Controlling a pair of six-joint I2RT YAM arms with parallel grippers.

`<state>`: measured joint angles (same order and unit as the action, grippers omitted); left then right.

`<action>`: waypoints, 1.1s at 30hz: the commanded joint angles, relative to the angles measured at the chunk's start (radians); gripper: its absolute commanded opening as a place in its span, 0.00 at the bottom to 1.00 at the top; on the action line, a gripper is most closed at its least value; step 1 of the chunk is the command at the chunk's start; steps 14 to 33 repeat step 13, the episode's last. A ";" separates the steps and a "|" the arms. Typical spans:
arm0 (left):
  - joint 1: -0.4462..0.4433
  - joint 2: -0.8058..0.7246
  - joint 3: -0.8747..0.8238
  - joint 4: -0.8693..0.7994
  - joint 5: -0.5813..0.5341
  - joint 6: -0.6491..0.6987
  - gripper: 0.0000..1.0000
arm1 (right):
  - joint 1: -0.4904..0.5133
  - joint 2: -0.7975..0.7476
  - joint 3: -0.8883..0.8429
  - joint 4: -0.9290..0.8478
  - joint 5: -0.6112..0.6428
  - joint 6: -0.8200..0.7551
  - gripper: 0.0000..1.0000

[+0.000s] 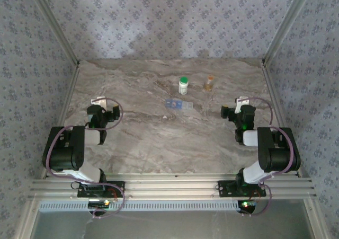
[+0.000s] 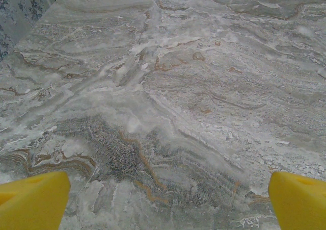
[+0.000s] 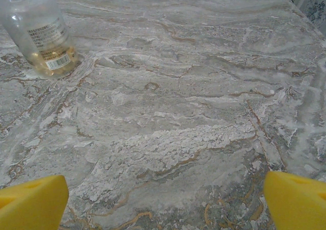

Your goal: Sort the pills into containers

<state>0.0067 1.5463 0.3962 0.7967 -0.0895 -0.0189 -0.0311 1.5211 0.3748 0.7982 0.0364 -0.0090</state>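
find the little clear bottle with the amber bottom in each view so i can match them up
Top external: the clear bottle stands far of centre, just right of the green-capped bottle.
Right wrist: the same clear bottle is in the upper left corner, ahead of the open right hand.
Left wrist: veined marble lies ahead of the open left hand.
Shared landmark: the veined marble table.

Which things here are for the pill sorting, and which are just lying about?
Job: pill box; green-capped bottle; clear bottle, yellowish contents, probably pills.
Just backdrop: table; walls.
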 commanded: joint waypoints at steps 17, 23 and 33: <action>0.003 -0.010 0.020 0.011 0.028 -0.005 1.00 | 0.000 0.004 0.012 0.027 -0.009 -0.016 1.00; 0.003 -0.010 0.020 0.011 0.028 -0.005 1.00 | 0.000 0.004 0.012 0.027 -0.009 -0.016 1.00; 0.003 -0.010 0.020 0.011 0.028 -0.005 1.00 | 0.000 0.004 0.012 0.027 -0.009 -0.016 1.00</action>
